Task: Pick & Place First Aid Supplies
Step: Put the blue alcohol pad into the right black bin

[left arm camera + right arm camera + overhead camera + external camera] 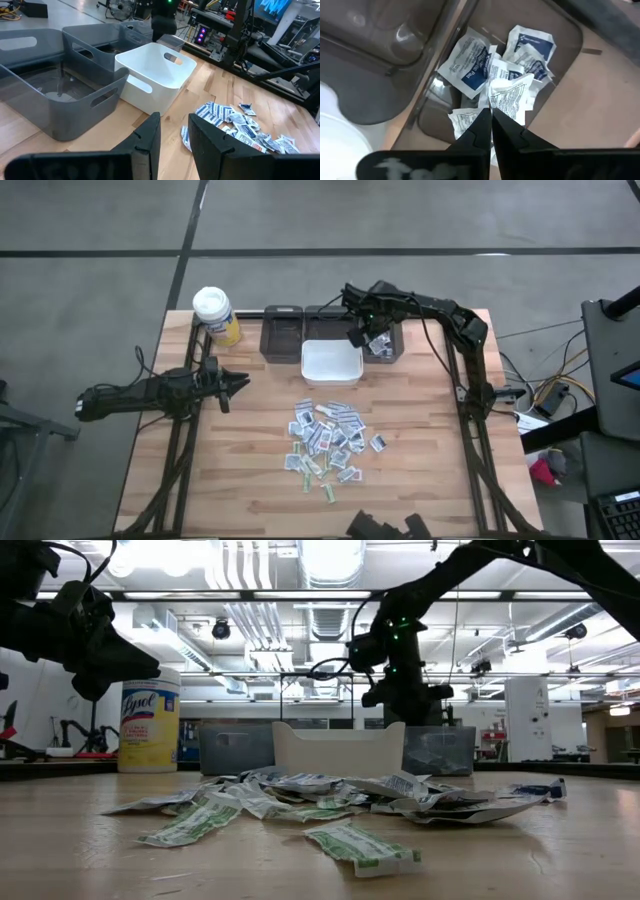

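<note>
We hold a white packet (506, 97) in the pinched right gripper (491, 117) over the far-right grey bin (560, 60), where several packets lie; most supplies (328, 438) remain mid-table. The left gripper (172, 132), part-open and empty, waits near the left edge.

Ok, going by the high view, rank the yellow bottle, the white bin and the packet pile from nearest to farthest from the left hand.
1. Yellow bottle, at the table's back left, just beyond the left hand.
2. White bin, mid-table, to the hand's right.
3. Packet pile, right and toward the front; not much farther than the bin.
</note>
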You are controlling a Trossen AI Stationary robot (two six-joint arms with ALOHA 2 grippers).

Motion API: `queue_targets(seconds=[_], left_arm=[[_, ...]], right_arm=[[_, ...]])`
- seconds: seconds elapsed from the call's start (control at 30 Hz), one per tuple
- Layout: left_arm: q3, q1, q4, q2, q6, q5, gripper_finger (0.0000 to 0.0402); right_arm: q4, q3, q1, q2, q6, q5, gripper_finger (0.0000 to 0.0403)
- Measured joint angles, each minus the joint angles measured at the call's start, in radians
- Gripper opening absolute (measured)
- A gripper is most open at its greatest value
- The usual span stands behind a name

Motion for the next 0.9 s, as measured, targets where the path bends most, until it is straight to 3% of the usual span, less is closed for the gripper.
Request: queue_targets(seconds=[0.2, 0.63, 0.9], left_arm=[[0.000, 0.000, 0.000, 0.000, 0.000, 0.000, 0.0094], [0.000, 0.000, 0.000, 0.000, 0.000, 0.000, 0.0094], [0.000, 0.000, 0.000, 0.000, 0.000, 0.000, 0.0094]], right_arm=[[0.012, -0.008, -0.004, 0.000, -0.009, -0.025, 0.0028], [-0.120, 0.031, 0.026, -0.082, 0.030, -0.070, 0.0145], [-0.225, 0.003, 0.181, -0.186, 0.146, -0.109, 0.0138]])
